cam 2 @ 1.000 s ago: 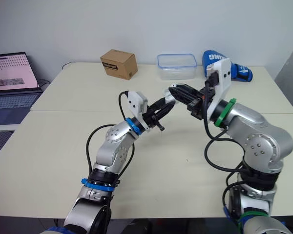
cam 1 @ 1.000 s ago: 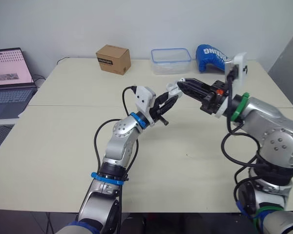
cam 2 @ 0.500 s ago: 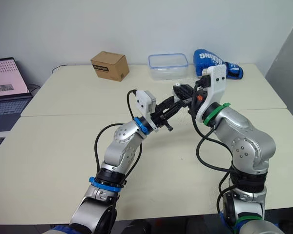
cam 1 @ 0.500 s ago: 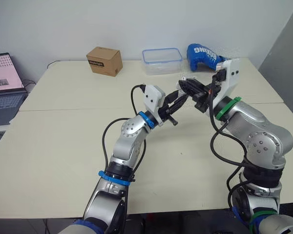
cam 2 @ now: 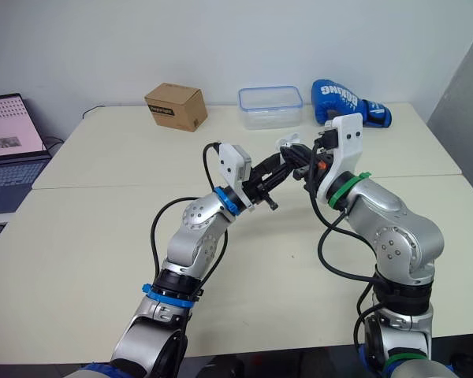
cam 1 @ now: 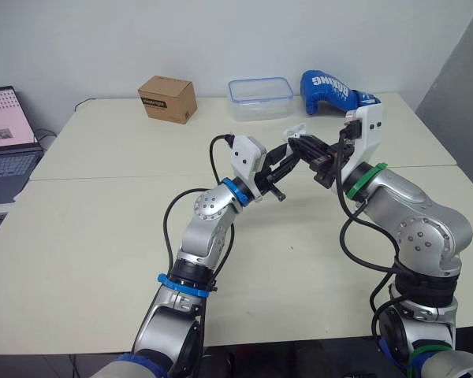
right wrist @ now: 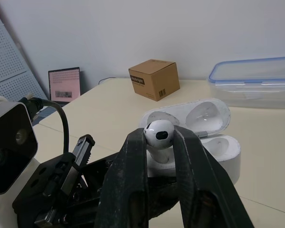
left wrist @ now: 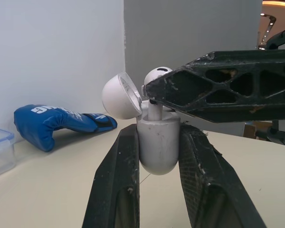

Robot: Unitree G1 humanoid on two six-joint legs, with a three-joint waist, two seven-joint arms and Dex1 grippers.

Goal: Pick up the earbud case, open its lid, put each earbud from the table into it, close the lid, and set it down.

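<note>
Case [left wrist: 156, 142] held up off the bench [cam 1: 87, 220], on the robot's side of the clear plastic box [cam 1: 260, 96] and well apart from it. The left claw [left wrist: 157, 133] is clenched on the case's rounded body, one finger on each side, so the case stands about upright. Its lid [left wrist: 119, 95] is swung open and tips back from the hinge. The right claw [right wrist: 159, 133] comes in from the opposite side and grips one earbud [right wrist: 159, 134] by its head. The earbud sits just above the open case, its stem pointing down into the mouth while the head stays clear of the rim. How deep the stem goes cannot be told. A cardboard box [cam 1: 167, 98] stands to the left of the plastic box and a blue glove [cam 1: 329, 83] lies just to its right. A laptop [cam 1: 4, 126] sits far to its left, beyond the bench's edge.
</note>
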